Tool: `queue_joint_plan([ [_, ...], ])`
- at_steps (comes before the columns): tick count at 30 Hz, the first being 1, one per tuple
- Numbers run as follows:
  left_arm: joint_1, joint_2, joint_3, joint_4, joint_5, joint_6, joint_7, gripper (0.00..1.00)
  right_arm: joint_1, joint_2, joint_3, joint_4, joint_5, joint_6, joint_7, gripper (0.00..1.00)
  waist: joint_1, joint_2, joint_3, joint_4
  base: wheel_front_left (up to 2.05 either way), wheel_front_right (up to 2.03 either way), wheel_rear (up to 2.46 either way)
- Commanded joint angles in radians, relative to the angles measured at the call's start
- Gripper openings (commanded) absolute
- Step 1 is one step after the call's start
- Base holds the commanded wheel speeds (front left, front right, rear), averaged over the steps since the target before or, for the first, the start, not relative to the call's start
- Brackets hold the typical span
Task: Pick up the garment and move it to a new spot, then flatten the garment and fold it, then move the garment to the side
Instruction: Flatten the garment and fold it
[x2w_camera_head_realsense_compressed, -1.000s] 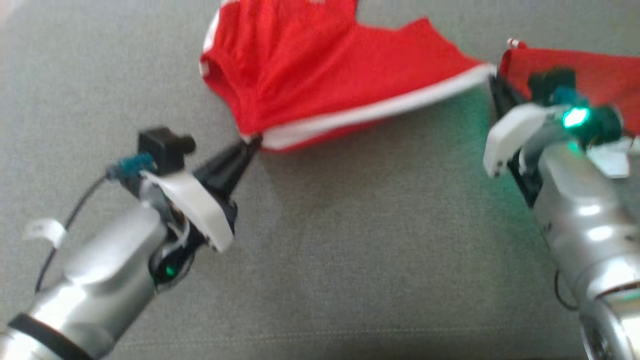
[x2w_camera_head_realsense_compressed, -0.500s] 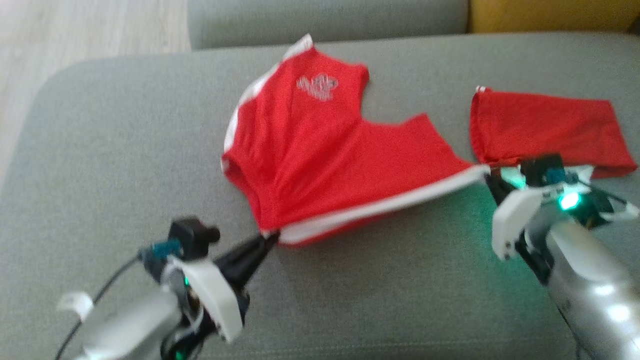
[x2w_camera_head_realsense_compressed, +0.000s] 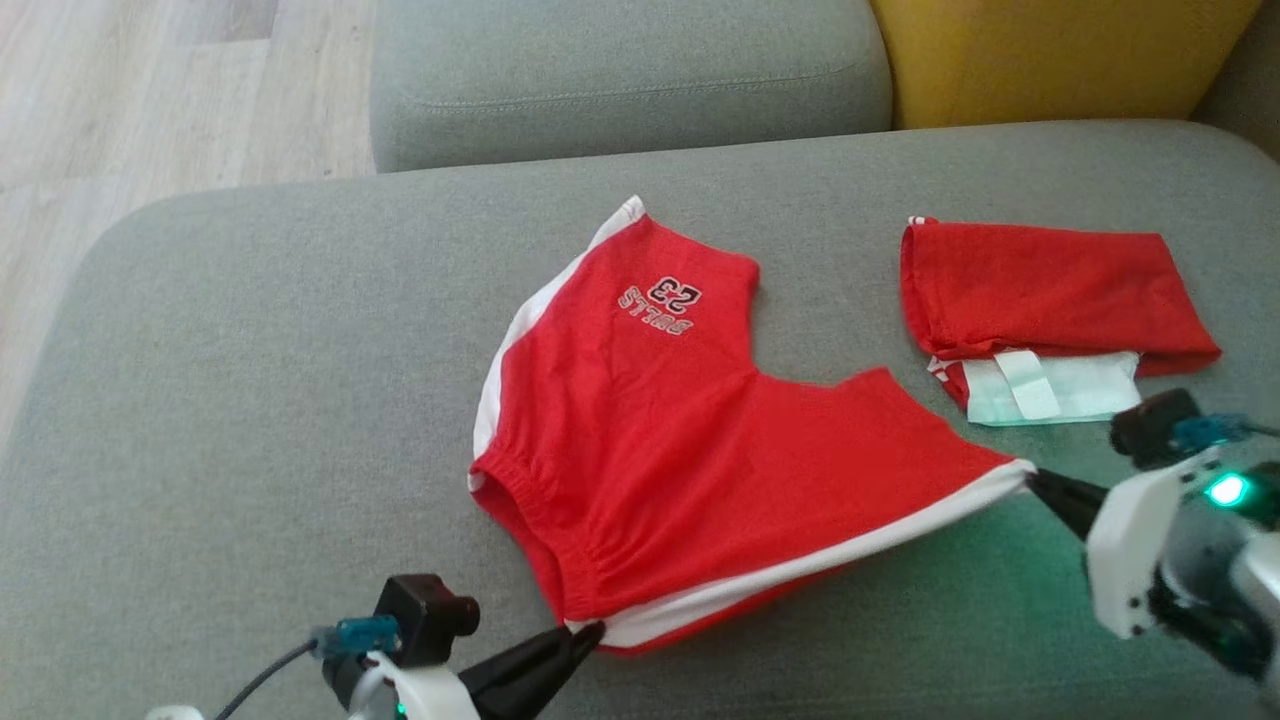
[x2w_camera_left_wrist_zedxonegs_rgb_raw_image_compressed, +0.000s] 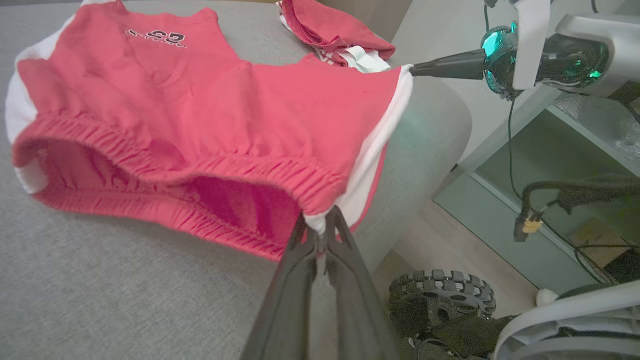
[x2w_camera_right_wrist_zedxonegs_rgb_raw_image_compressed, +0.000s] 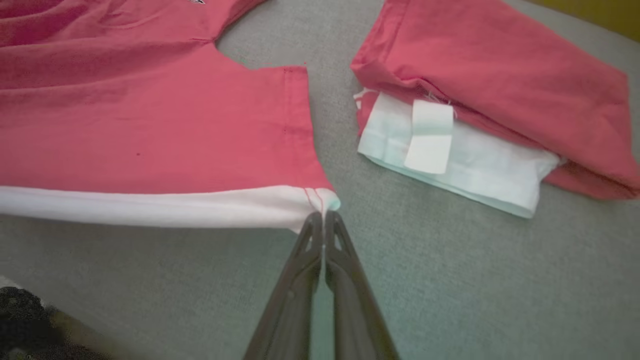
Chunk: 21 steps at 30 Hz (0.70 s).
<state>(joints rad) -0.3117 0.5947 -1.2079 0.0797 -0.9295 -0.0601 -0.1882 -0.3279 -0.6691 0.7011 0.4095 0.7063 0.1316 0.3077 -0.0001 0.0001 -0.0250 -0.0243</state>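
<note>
- The red cloth shorts (x2w_camera_head_realsense_compressed: 700, 430) with a white side stripe and a number print lie in the middle of the big grey sofa cushion (x2w_camera_head_realsense_compressed: 250, 350).
- The left gripper (x2w_camera_head_realsense_compressed: 585, 640) has its two dark fingers pressed together on the stretchy waist corner of the shorts, right where the white stripe (x2w_camera_head_realsense_compressed: 820, 570) ends.
- The right gripper (x2w_camera_head_realsense_compressed: 1035, 482) pinches the other end of that stripe, at the leg corner, with its fingers tight together too.
- The stripe is pulled straight between the two grippers. That near edge looks lifted a little off the cushion, while the far part of the shorts rests on it.
- A folded red cloth with a white tag (x2w_camera_head_realsense_compressed: 1050, 300) lies near the right gripper, apart from the shorts.
- I think the step in hand is the spreading out: the shorts are at their spot and are being pulled flat. The folding has not begun.
- There are bunched wrinkles by the waist (x2w_camera_left_wrist_zedxonegs_rgb_raw_image_compressed: 200, 165), so the shorts are not flat yet.
- Next, both grippers should go down together and hold the stripe tight, so the edge lands smooth.
- The right gripper must stay clear of the folded red cloth, or it may drag it along.
- After that the fingers can let go, and the fold can start.
</note>
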Motion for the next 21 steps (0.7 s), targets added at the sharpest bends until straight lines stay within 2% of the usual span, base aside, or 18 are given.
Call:
queue_joint_plan([
  [1, -0.039, 0.038, 0.045, -0.041, -0.008, 0.01, -0.007, 0.0, -0.008, -0.059, -0.028, -0.066, 0.006, -0.001, 0.016, 0.0, 0.0001, -0.0001, 0.003, 0.003, 0.0, 0.0, 0.0],
  [5, -0.053, 0.047, 0.076, -0.075, -0.015, 0.034, -0.017, 0.0, 0.004, -0.098, -0.106, -0.169, -0.024, -0.001, 0.057, 0.0, 0.0001, -0.0001, 0.014, 0.016, 0.0, 0.0, 0.0],
  [12, -0.114, 0.052, 0.134, -0.107, -0.021, 0.046, -0.029, 0.0, -0.056, -0.066, -0.199, -0.274, -0.119, -0.001, 0.11, 0.0, 0.0001, -0.0001, 0.075, 0.065, 0.0, 0.0, 0.0],
  [16, -0.16, 0.039, 0.161, -0.104, -0.024, 0.036, -0.032, 0.0, -0.122, -0.049, -0.209, -0.297, -0.166, -0.001, 0.133, 0.0, 0.0001, -0.0001, 0.125, 0.111, 0.0, 0.0, 0.0],
  [21, -0.225, 0.011, 0.178, -0.069, -0.023, 0.006, -0.031, 0.0, -0.268, -0.045, -0.168, -0.277, -0.213, -0.001, 0.14, 0.0, 0.0001, -0.0001, 0.199, 0.184, 0.0, 0.0, 0.0],
])
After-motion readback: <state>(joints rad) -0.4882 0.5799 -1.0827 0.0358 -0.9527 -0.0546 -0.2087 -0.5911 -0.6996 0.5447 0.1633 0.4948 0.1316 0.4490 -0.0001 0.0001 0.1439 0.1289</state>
